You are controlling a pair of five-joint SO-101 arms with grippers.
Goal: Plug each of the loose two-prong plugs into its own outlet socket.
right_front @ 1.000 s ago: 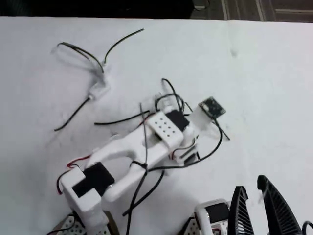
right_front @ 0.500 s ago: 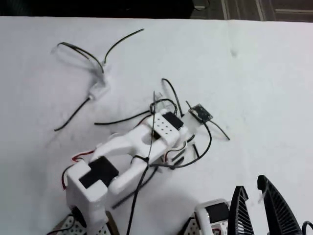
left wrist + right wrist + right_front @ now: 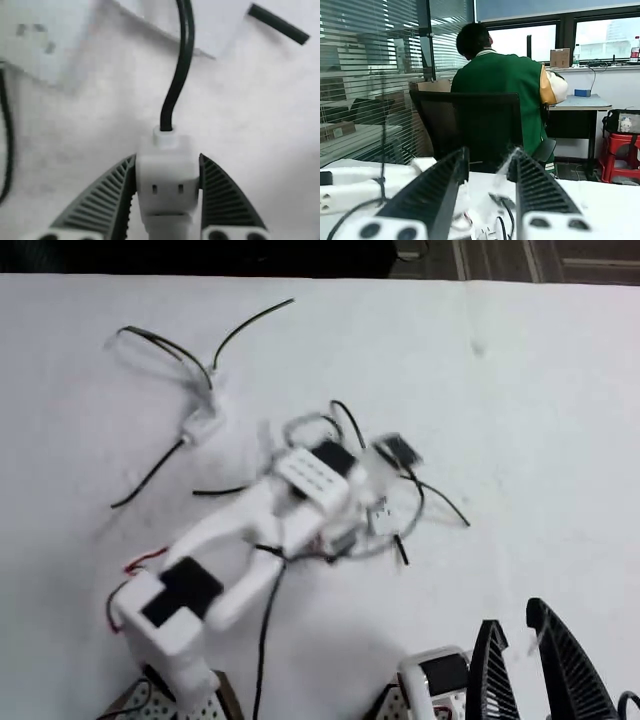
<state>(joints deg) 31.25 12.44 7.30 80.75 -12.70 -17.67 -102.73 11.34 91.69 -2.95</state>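
The left gripper (image 3: 167, 161) is clamped on the white two-prong plug (image 3: 166, 182), its black cord (image 3: 179, 70) trailing ahead, over the middle of the table (image 3: 520, 420). The blurred white block (image 3: 37, 47) nearby may be a socket. The right gripper (image 3: 487, 162) hangs open, holding nothing.

A white table (image 3: 540, 390) was lit evenly, and a strip of dark floor (image 3: 500, 258) was seen beyond its far edge. Slatted blinds (image 3: 370, 45) were hung on one side, and bright windows (image 3: 605, 37) were set in dark frames. A black office chair (image 3: 480, 125) was placed near a desk (image 3: 582, 102), with a red stool (image 3: 620, 145) beside it and a cardboard box (image 3: 560, 57) on the sill
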